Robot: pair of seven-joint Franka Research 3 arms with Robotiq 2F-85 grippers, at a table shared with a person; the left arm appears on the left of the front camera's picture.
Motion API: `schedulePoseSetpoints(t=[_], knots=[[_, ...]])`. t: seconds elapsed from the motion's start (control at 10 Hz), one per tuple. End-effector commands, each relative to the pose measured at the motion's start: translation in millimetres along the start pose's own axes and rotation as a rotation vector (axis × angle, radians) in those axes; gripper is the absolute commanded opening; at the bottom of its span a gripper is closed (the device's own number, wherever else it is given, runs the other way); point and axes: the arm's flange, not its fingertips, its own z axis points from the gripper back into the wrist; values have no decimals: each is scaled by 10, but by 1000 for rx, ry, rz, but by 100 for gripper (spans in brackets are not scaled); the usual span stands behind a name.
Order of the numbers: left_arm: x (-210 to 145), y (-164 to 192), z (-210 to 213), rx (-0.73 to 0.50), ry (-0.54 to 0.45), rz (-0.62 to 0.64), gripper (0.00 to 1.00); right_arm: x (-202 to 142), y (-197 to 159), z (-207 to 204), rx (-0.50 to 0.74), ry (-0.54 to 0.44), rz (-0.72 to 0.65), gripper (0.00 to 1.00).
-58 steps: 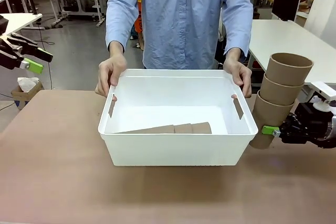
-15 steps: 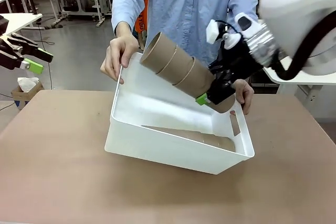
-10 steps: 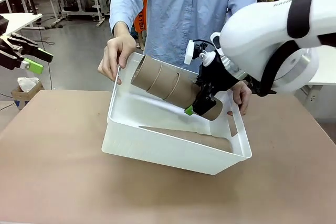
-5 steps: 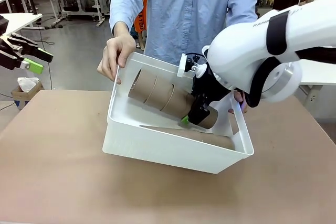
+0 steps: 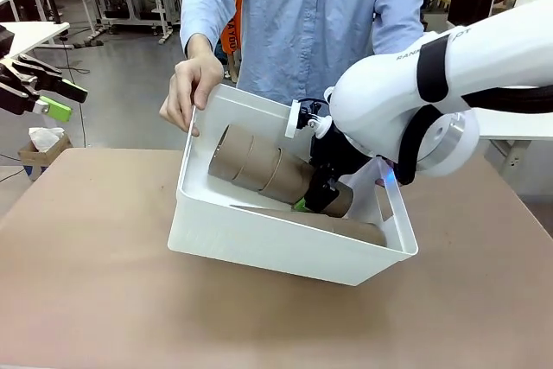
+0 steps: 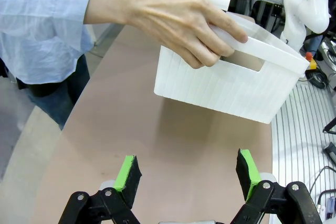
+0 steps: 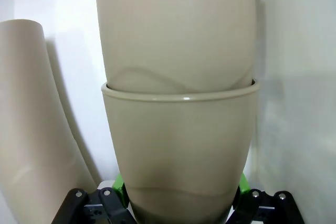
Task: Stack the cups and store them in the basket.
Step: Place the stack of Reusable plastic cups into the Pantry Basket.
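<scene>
Cups (image 5: 263,170), stacked, hung inside the tilted basket (image 5: 259,244), my right gripper (image 5: 315,199) clamped on the bottom one; next I judged: lower, release. Left gripper (image 6: 186,179) gaped empty.

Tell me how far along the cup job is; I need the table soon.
One stack of cups already lies on the floor of the basket. The right pincer holds a second stack low inside it while a person's hand tilts the rim. Left: lay it down, release, withdraw. The left pincer is open, apart from the basket.
</scene>
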Motion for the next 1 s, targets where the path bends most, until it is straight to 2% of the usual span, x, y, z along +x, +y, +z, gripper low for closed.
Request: schedulePoseSetpoints(t=[0.0,0.2,0.3,0.6,0.7,0.9], knots=[[13,-5,5,-2,-2,5,96,102,-57,-8,-25,13,3,100],[13,-5,5,-2,-2,5,96,105,-76,124,3,2,3,100],[13,-5,5,-2,-2,5,96,116,-95,334,11,-19,-4,100],[13,-5,5,-2,-2,5,96,117,-138,1437,61,-106,-59,100],[13,-5,5,-2,-2,5,96,88,-153,1770,116,-114,-106,100],[13,-5,5,-2,-2,5,96,-141,-246,2450,144,-180,-147,100]])
